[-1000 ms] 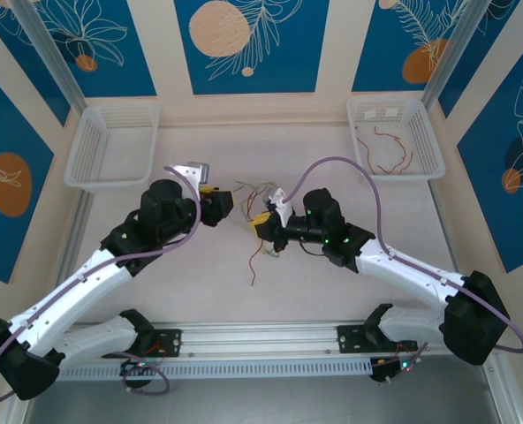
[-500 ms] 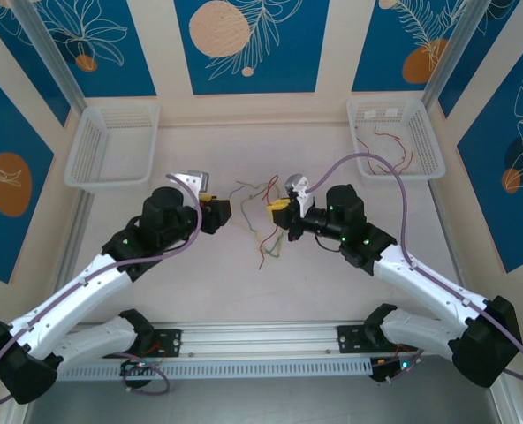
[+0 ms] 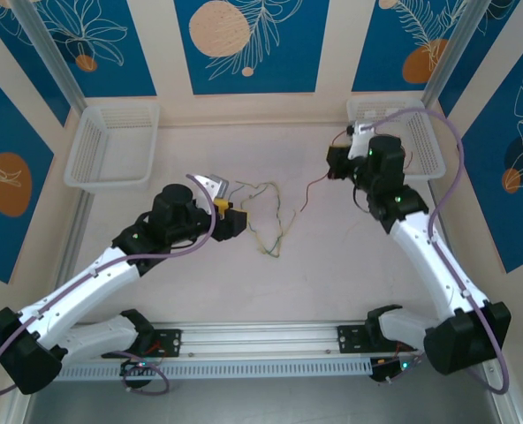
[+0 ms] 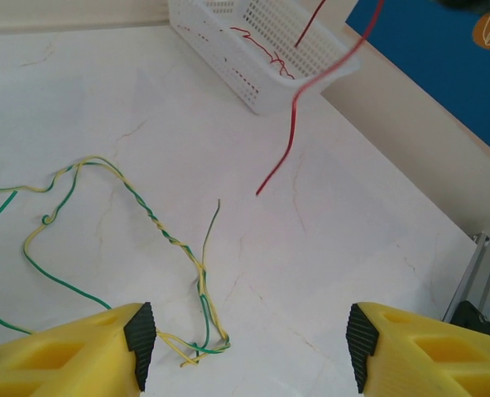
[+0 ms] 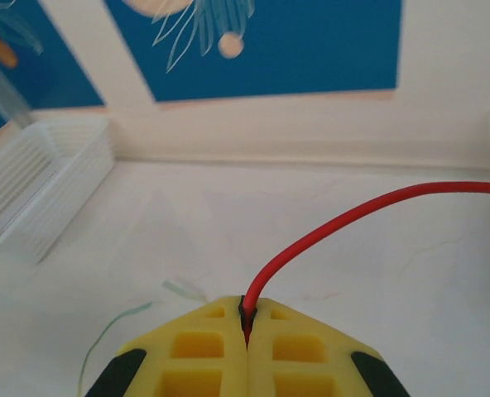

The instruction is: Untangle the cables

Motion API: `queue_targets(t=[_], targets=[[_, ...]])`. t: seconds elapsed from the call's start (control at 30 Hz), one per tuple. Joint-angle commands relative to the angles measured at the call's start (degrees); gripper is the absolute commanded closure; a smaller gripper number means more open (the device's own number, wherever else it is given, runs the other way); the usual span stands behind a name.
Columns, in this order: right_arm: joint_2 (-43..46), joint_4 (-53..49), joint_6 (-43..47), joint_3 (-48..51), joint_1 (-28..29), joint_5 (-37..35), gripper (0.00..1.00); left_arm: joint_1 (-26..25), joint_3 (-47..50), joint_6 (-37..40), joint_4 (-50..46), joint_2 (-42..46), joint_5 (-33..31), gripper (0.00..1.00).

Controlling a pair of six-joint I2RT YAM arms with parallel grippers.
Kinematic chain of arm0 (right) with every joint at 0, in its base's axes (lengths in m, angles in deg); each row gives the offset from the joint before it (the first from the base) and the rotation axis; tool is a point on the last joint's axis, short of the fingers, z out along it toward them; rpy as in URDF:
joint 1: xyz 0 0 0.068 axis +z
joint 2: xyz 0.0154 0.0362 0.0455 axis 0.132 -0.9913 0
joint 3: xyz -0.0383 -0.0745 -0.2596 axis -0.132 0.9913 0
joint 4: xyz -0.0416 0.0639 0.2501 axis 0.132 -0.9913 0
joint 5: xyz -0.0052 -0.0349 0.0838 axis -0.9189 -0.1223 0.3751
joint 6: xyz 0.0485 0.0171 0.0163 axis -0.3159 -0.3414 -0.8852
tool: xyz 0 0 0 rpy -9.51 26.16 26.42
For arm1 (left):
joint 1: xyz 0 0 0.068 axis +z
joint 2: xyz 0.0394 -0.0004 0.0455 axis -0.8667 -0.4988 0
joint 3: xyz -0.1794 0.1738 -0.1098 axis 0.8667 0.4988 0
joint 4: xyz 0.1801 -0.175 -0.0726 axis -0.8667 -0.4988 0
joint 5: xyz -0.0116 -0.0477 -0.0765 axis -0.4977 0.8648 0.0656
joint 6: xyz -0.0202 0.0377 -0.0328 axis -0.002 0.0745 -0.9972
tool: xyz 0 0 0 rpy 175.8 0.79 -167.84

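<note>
1. Top external view: I am reaching my right gripper (image 3: 336, 164) out towards the far right of the table (image 3: 332, 265), just in front of the right-hand basket (image 3: 426, 141). The red cable (image 3: 309, 188) is hanging from it and trailing down to the left, well apart from the other wires. The green and yellow cables (image 3: 277, 231) are lying in a loose tangle on the table's middle. My left gripper (image 3: 233, 217) is pointing at that tangle from its left side, close beside it. The left-hand basket (image 3: 111, 146) is sitting at the far left corner.

2. Left wrist view: I am holding my left gripper (image 4: 245, 347) with its yellow fingers (image 4: 71, 351) spread wide and nothing between them. The green and yellow cables (image 4: 179, 240) are lying on the table ahead and to the left, twisted round each other along one stretch, their near loop ending just beside my left finger. The red cable (image 4: 292, 124) is dangling in the air beyond them, its free end above the table. Behind it the right-hand basket (image 4: 266, 91) is holding more red wire.

3. Right wrist view: I am pressing the yellow fingers (image 5: 204, 347) of my right gripper (image 5: 247, 318) together, pinching the red cable (image 5: 336, 215), which is arching up from the seam and off to the right. A green wire (image 5: 117, 322) is showing faintly on the table at lower left, and the left-hand basket (image 5: 38, 190) is standing beyond it.
</note>
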Motion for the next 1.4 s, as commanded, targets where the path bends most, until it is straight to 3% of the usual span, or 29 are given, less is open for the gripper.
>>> queue_targets(t=[0.0, 0.13, 0.27, 0.33, 0.67, 0.77, 0.97, 1.23, 1.3, 1.33, 1.37], targets=[[-5.70, -7.80, 0.92, -8.94, -6.52, -1.24, 1.00, -0.59, -0.37, 1.90, -0.29, 1.38, 0.05, 0.35], [-13.76, -9.29, 0.20, -18.47, -12.30, -5.49, 1.00, -0.67, 0.19, 1.75, -0.94, 2.02, -0.36, 0.35], [-23.93, -9.65, 0.94, -28.69, -14.73, -18.07, 1.00, -0.93, 1.04, 0.96, -1.10, 3.84, -0.56, 0.35], [-29.69, -12.04, 1.20, -35.21, -16.13, -20.92, 1.00, -1.04, 1.34, 0.96, -1.92, 5.18, -0.97, 0.35], [-54.01, -21.96, 7.20, -64.68, -17.55, -36.95, 1.00, -1.15, 3.47, 0.94, -6.01, 11.75, -3.50, 0.35], [-59.16, -25.56, 8.20, -70.62, -17.68, -34.16, 1.00, -1.21, 3.67, 0.59, -5.52, 11.78, -3.34, 0.34], [-66.24, -30.98, 8.13, -74.13, -18.06, -20.16, 1.00, -1.24, 3.06, 0.32, -5.18, 10.06, -2.91, 0.34], [-70.44, -34.81, 7.13, -74.42, -18.42, -10.23, 1.00, -1.39, 2.37, 0.54, -5.86, 9.68, -3.75, 0.35], [-71.30, -35.65, 6.44, -74.70, -18.66, -9.98, 0.88, -1.32, 2.27, 0.51, -5.77, 9.49, -3.79, 0.35], [-71.59, -36.22, 5.79, -74.99, -18.85, -9.99, 0.76, -1.37, 2.34, 0.42, -5.67, 9.32, -3.80, 0.35], [-71.97, -36.91, 4.65, -75.35, -19.02, -10.55, 0.54, -1.37, 2.41, 0.28, -5.64, 9.22, -3.72, 0.35]])
